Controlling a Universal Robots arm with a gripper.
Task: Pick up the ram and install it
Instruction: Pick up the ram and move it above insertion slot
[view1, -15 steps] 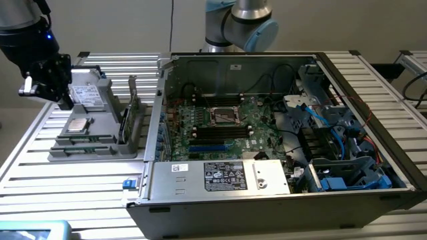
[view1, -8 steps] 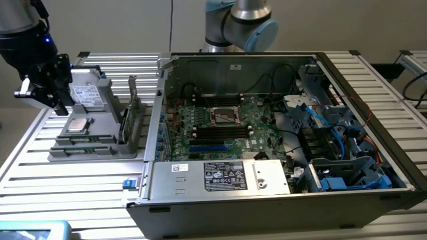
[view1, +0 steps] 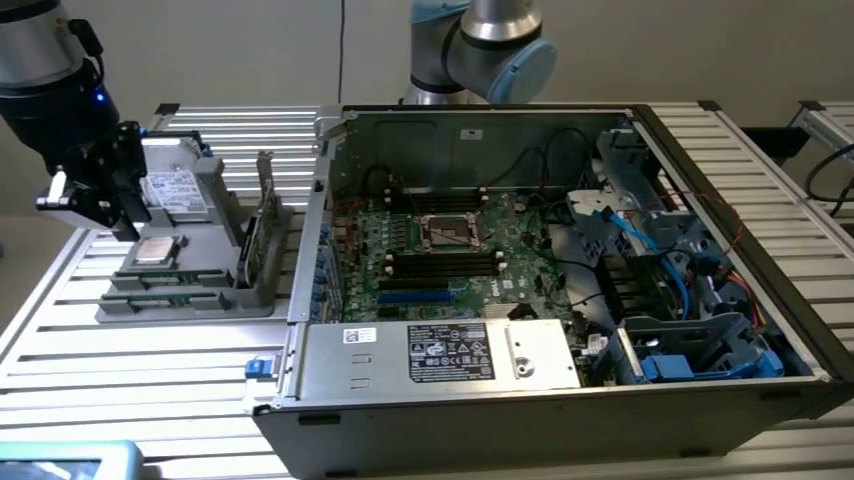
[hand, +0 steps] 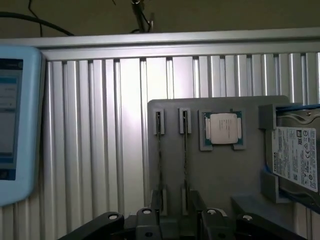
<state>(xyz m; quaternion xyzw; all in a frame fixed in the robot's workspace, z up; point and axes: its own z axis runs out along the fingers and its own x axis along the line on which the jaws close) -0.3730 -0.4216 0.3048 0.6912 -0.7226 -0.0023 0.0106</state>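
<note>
Tablet at 7 o'clock of the exterior view, on the slatted tabletop. Gripper hangs at about 10 o'clock of that view, over the far-left end of a grey fixture. In the wrist view the gripper has its fingers spread apart with nothing pinched, just above the fixture's two narrow slots. The ram sits at roughly 5 o'clock of the gripper, still in the fixture. It is a slim green stick standing on its long edge in the slot nearer the processor chip. Its long axis runs about 9 to 3 o'clock in the exterior view, parallel to the fixture's front edge. In the wrist view the ram shows edge-on as a thin line. A second stick lies parallel just beside it in the other slot. Hard drive is at 12 o'clock of the chip. Tall card stands on edge at the fixture's 3 o'clock side. Open PC case is further toward 3 o'clock, with the motherboard flat inside and its black slots also running 9 to 3.
</note>
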